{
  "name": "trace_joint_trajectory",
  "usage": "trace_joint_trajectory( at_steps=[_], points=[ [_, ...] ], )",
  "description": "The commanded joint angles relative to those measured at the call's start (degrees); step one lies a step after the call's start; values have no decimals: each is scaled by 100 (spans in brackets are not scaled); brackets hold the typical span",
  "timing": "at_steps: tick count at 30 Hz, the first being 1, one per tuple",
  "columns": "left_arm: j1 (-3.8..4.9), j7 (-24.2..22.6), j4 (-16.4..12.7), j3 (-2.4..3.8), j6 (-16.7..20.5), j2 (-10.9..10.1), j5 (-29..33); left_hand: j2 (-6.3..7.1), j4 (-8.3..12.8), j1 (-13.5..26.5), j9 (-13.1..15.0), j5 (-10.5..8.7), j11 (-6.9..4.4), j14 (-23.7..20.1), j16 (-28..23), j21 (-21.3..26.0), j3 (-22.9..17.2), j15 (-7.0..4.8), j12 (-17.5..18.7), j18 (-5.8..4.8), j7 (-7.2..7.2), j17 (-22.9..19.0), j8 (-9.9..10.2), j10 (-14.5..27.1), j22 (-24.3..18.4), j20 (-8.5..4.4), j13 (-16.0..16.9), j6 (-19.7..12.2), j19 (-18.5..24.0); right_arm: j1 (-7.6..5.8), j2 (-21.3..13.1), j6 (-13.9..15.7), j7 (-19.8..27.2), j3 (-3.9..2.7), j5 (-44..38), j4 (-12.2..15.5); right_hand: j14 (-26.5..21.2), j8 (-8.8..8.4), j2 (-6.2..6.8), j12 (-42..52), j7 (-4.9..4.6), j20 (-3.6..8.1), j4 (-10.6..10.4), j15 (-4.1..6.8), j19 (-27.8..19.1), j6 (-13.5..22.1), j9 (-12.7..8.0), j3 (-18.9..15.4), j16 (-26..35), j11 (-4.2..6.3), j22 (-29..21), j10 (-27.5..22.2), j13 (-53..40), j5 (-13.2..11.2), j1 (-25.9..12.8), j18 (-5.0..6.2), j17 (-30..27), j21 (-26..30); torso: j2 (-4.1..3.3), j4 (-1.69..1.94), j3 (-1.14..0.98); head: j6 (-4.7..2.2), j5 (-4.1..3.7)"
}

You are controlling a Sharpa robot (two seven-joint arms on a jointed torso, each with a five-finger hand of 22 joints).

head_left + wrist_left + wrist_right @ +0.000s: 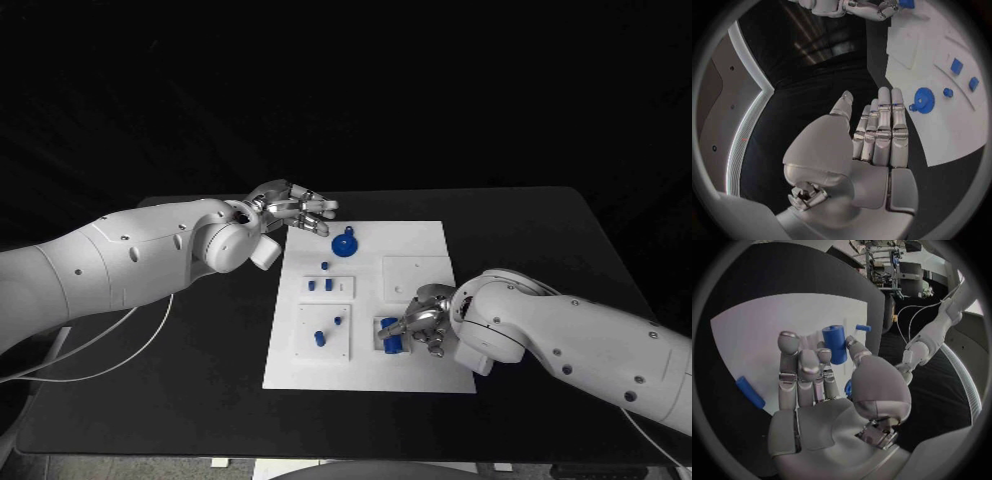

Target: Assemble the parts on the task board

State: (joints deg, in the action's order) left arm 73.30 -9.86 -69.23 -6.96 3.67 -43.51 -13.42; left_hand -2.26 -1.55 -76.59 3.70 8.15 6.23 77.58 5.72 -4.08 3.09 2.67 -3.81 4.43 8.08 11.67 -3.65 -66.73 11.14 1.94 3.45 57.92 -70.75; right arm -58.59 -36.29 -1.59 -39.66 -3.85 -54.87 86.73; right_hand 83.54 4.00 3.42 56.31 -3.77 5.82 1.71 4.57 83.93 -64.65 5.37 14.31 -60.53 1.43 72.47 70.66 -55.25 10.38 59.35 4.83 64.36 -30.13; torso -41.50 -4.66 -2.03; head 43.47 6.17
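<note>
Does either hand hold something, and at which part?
The right hand pinches a small blue cylinder by its side; the left hand holds nothing.

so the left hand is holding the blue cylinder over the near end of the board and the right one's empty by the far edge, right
Not quite: the hands are swapped. The right hand holds the blue cylinder over the near end of the task board, as the right wrist view shows. The left hand is the empty one, by the board's far edge.
</note>
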Motion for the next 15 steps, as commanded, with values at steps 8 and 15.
trace_joint_trajectory(
  at_steps=[8,15],
  points=[
    [3,0,-12,1,-132,6,-32,-36,-45,33,7,17,-11,-3,35,-22,12,39,17,-113,6,8,-38,41,-11,10,5,-42,-30,33,86,-201,-179,63,-333,-134,-21,-35,146,-83,-45,23,-205,27,258,49,11,2,68,-22,-24,-55,71,-191,-51,49,-18,71,-4,-2,-1,-4,34],
    [4,5,-6,1,-142,10,-35,-36,-45,33,7,17,-11,-3,35,-22,12,39,17,-113,6,8,-38,41,-11,10,5,-42,-30,32,136,-190,-137,97,-380,-139,-23,-34,655,-73,-68,15,-747,17,259,161,27,64,83,-41,-26,-80,61,-752,-53,62,-14,84,-1,-7,-4,-1,57]
  ],
)
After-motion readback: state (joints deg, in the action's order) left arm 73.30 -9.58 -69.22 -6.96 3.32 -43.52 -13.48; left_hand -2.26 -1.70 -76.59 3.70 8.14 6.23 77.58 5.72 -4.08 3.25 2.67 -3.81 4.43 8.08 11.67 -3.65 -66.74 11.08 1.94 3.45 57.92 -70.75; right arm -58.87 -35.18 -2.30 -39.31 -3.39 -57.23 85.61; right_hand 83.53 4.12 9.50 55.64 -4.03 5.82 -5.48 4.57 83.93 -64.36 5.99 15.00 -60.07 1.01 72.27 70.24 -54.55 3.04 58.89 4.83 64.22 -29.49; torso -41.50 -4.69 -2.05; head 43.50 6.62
